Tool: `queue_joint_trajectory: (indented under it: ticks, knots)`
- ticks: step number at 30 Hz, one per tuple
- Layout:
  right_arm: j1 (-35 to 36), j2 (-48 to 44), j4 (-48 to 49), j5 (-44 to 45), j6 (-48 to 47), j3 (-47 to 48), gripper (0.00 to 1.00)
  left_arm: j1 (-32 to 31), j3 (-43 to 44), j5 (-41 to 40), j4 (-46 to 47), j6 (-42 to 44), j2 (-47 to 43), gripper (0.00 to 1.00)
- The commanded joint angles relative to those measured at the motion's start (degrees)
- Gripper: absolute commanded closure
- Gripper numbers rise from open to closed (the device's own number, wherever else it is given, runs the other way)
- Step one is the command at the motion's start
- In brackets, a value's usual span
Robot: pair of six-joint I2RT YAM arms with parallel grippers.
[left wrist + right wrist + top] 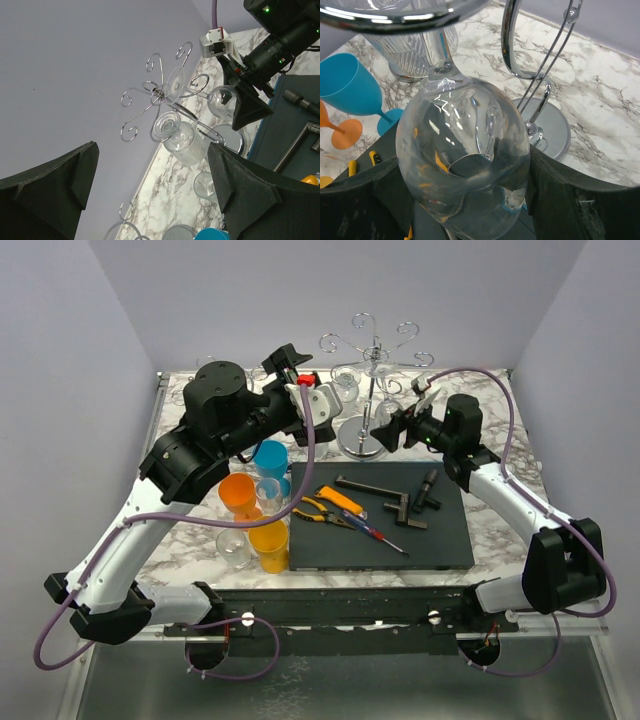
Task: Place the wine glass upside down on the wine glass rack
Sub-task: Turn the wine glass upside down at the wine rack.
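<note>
The only label-like part is a small white and red plug (216, 37) on the right wrist, at the upper right of the left wrist view; any marking on it is too small to read.

The worktop (505, 425) is white stone-look with grey veins. A dark mat (450, 535) covers its near centre and carries orange-handled pliers (325, 508), a red-handled screwdriver (380, 533) and black metal tools. To the left of the mat stand a blue cup (270, 455), an orange cup (238, 492) and a yellow cup (268, 542). Plain pale grey-lilac walls (300, 290) close the worktop in at the back and on both sides.

The chrome rack (360, 440) stands at the upper centre of the overhead view, with a ribbed glass (186, 142) already hanging from it. The wine glass (222, 100) is upside down, bowl low and foot up among the rack's curled wire arms. Whether the foot rests on them I cannot tell.

The right gripper (465, 197) is clamped on the bowl, a finger on either side. The left gripper (152, 147) has its fingers wide apart on nothing, facing the rack.
</note>
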Motion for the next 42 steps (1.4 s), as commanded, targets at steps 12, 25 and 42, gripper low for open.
queue_joint_trajectory:
  ticks: [12,25,42]
  knots:
    - [-0.02,-5.62,5.76,-0.89,0.5,-4.6,1.0,-0.21,1.43,-0.56,-0.07,-0.55,1.16,0.01]
    - [-0.04,-5.82,16.21,2.63,8.61,-12.82,0.93,-0.26,0.89,-0.74,0.2,-0.34,0.96,0.01]
    - [-0.04,-5.58,8.79,1.05,7.4,-12.09,0.24,-0.2,1.11,-0.23,0.15,-1.95,1.07,0.01]
